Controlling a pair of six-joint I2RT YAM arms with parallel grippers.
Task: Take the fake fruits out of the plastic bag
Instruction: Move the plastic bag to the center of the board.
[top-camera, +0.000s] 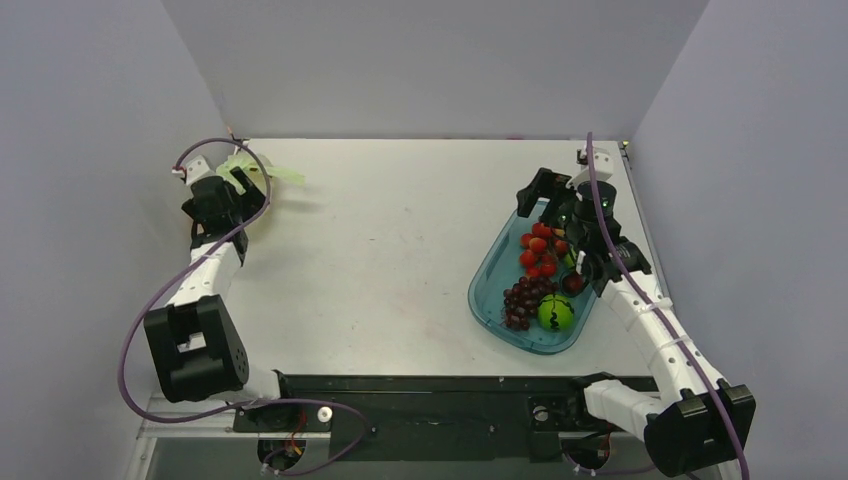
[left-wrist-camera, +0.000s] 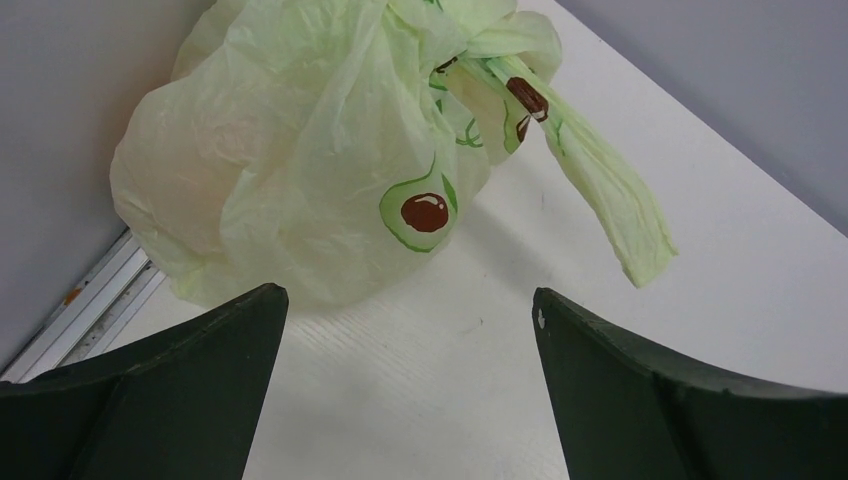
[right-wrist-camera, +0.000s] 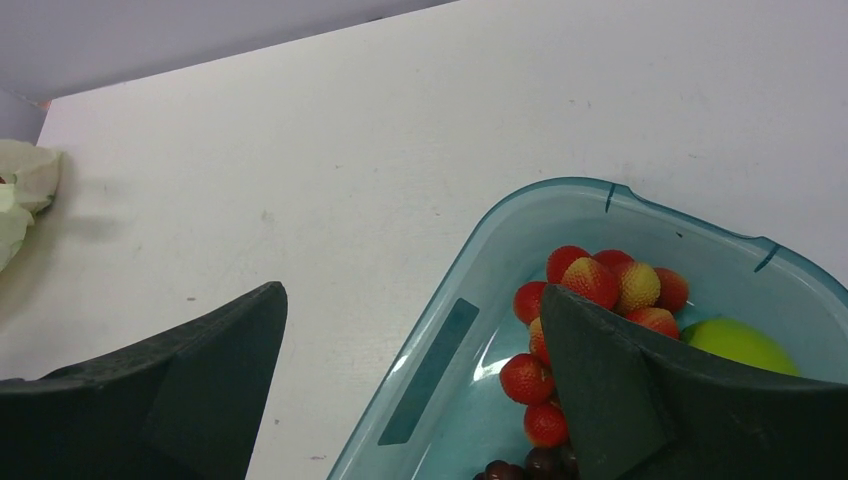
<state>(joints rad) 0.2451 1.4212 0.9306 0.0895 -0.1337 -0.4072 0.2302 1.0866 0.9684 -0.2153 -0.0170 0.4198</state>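
- Progress: early, judging by the layout. The plastic bag sits bunched in the far-left corner against the wall, w/ no task fruit lying out on the top.
- Left gripper: jaws wide apart, empty, just short of the bag, not touching.
- Right gripper: also spread, empty, over the far end of the blue tray by the right edge.
- Hidden: fake fruits in the bag not visible. There's a faint warm tint thru the film, but I can't tell what it is. Bag mouth is unclear.
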